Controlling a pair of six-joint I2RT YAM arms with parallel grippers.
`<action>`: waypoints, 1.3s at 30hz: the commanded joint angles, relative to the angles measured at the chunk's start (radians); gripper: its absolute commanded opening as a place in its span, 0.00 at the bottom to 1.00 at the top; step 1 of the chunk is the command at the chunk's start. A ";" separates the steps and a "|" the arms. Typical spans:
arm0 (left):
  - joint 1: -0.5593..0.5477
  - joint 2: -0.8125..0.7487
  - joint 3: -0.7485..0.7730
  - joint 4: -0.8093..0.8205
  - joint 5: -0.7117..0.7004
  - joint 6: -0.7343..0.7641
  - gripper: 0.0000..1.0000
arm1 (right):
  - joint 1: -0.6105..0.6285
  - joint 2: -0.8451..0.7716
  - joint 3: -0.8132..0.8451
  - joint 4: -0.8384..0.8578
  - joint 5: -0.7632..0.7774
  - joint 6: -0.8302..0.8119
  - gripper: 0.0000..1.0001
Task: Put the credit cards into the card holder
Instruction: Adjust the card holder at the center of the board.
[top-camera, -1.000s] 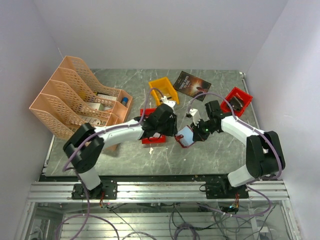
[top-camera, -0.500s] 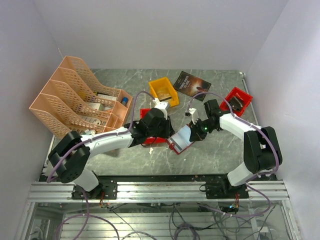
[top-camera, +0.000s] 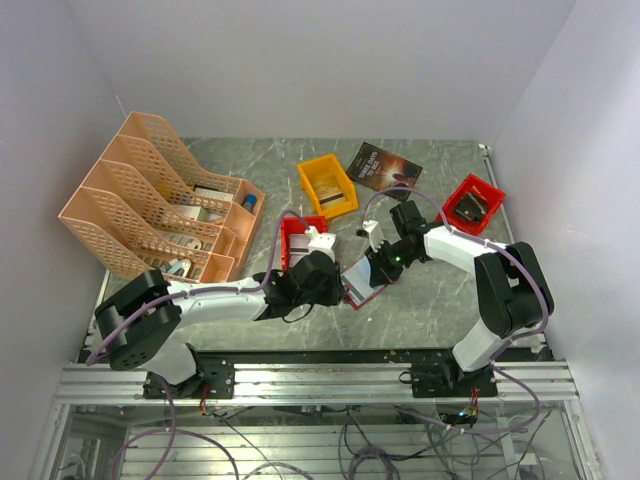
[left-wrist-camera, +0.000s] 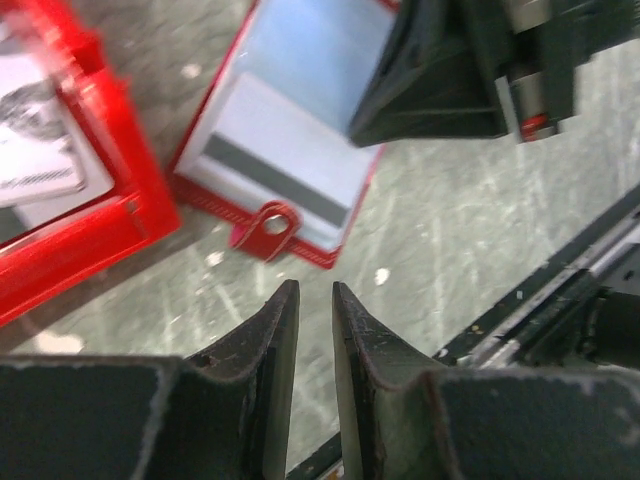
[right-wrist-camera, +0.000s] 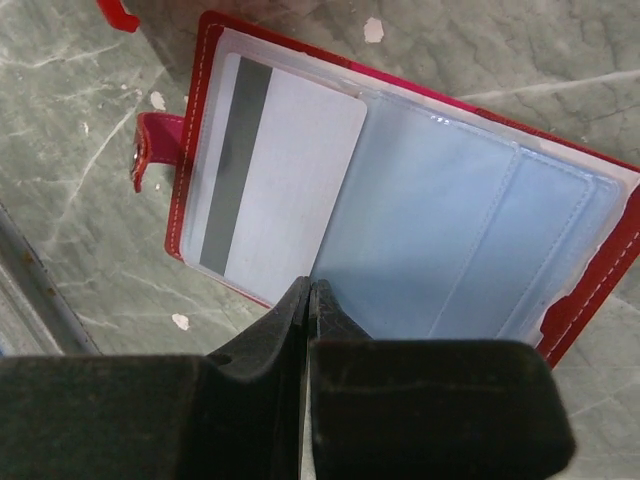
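Note:
The card holder (right-wrist-camera: 590, 270) lies open on the table, dark red with pale bluish pockets (right-wrist-camera: 450, 240) and a snap tab (right-wrist-camera: 155, 150). One pale credit card (right-wrist-camera: 280, 170) with a grey stripe lies on its left half, partly over the pockets. My right gripper (right-wrist-camera: 309, 288) is shut, its tips down on the holder by the card's near corner. My left gripper (left-wrist-camera: 314, 288) hovers over bare table just short of the snap tab (left-wrist-camera: 268, 226), jaws a narrow gap apart with nothing between them. More cards (left-wrist-camera: 35, 140) lie in a red bin (left-wrist-camera: 90, 235). In the top view both grippers, left (top-camera: 332, 285) and right (top-camera: 378, 268), flank the holder (top-camera: 360, 283).
The red bin (top-camera: 290, 228) with cards sits just behind my left gripper. A yellow bin (top-camera: 328, 183), a dark booklet (top-camera: 384, 166) and a second red bin (top-camera: 472, 203) stand farther back. An orange file rack (top-camera: 160, 200) fills the left side. The table's near edge (left-wrist-camera: 540, 290) is close.
My left arm has drawn back from over the red bin toward the near edge and its jaws have narrowed. The holder and right gripper have shifted slightly left, the holder now lying flat.

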 joint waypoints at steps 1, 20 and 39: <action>-0.001 -0.074 -0.069 0.050 -0.103 -0.040 0.32 | 0.017 0.014 -0.007 0.026 0.062 0.013 0.00; 0.002 -0.435 -0.465 0.506 -0.233 0.026 0.56 | 0.117 0.032 0.008 -0.091 -0.054 -0.128 0.00; -0.066 -0.209 -0.357 0.619 -0.162 -0.101 0.56 | -0.004 -0.033 0.030 -0.033 -0.251 0.008 0.15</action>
